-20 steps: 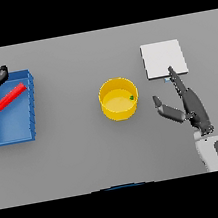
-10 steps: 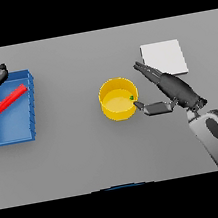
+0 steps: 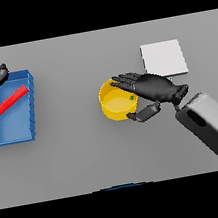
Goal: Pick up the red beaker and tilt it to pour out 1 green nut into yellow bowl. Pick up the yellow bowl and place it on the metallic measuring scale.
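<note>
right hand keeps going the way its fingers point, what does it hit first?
The yellow bowl: the right hand points toward the robot's left, fingers already over its rim. Height above the rim is unclear.

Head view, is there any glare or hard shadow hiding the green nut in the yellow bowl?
Head view: the light is flat and even, with no glare and no hard shadows. The green nut shows inside the yellow bowl, between the thumb and fingers of the right hand, whose fingers cover the bowl's right rim.
</note>
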### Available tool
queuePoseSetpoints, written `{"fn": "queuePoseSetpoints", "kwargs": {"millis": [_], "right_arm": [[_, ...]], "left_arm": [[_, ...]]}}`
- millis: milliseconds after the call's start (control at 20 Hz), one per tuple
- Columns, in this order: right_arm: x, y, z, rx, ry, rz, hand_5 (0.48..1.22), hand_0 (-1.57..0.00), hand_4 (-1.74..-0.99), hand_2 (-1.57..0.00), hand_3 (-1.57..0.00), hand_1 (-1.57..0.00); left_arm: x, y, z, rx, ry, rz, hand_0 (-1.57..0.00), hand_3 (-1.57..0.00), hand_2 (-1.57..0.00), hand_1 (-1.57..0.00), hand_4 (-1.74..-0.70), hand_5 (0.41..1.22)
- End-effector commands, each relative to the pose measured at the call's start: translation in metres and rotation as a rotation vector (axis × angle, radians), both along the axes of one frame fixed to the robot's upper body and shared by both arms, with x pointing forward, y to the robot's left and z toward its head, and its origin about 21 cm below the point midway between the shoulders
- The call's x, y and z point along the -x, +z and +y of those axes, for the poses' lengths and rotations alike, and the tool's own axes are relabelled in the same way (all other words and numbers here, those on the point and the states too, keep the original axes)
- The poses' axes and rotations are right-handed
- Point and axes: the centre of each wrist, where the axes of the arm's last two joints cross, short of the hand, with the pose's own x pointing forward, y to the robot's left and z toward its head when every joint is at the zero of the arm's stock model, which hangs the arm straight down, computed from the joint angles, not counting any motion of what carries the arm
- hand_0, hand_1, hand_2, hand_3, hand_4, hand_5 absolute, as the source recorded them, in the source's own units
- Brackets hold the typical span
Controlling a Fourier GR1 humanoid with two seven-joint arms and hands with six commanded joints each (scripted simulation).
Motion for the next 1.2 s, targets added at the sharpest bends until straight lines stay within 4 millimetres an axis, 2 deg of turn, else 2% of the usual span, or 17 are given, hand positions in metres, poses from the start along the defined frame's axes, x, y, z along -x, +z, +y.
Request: {"fn": "queuePoseSetpoints", "kwargs": {"millis": [0,350,450,650,700,1150], "right_arm": [[-0.001,0.000,0.005,0.022,0.024,0.008,0.638,0.00,-1.212,0.00,0.00,0.00],[-0.013,-0.010,0.021,0.122,0.102,0.037,0.656,0.00,-1.228,0.00,0.00,0.00],[-0.012,-0.016,0.020,0.155,0.130,0.050,0.664,0.00,-1.242,0.00,0.00,0.00],[-0.016,-0.024,0.023,0.204,0.139,0.083,0.680,0.00,-1.265,0.00,0.00,0.00],[-0.016,-0.027,0.026,0.223,0.137,0.090,0.687,0.00,-1.273,0.00,0.00,0.00],[-0.022,-0.038,0.030,0.209,0.173,0.108,0.738,0.00,-1.293,-0.03,-0.06,0.00]], "left_arm": [[-0.001,-0.002,0.001,0.011,-0.001,-0.006,0.00,0.00,0.00,0.00,-0.76,0.720],[0.000,0.001,0.003,0.035,-0.007,-0.024,0.00,0.00,0.00,0.00,-0.79,0.729],[-0.001,-0.003,0.003,0.041,0.003,-0.019,0.00,0.00,0.00,0.00,-0.80,0.727],[-0.002,0.002,0.005,0.036,0.001,-0.023,0.00,0.00,0.00,0.00,-0.80,0.723],[0.000,-0.003,0.003,0.042,-0.006,-0.022,0.00,0.00,0.00,0.00,-0.80,0.723],[0.002,-0.001,0.000,0.032,-0.004,-0.025,0.00,0.00,0.00,0.00,-0.79,0.730]]}}
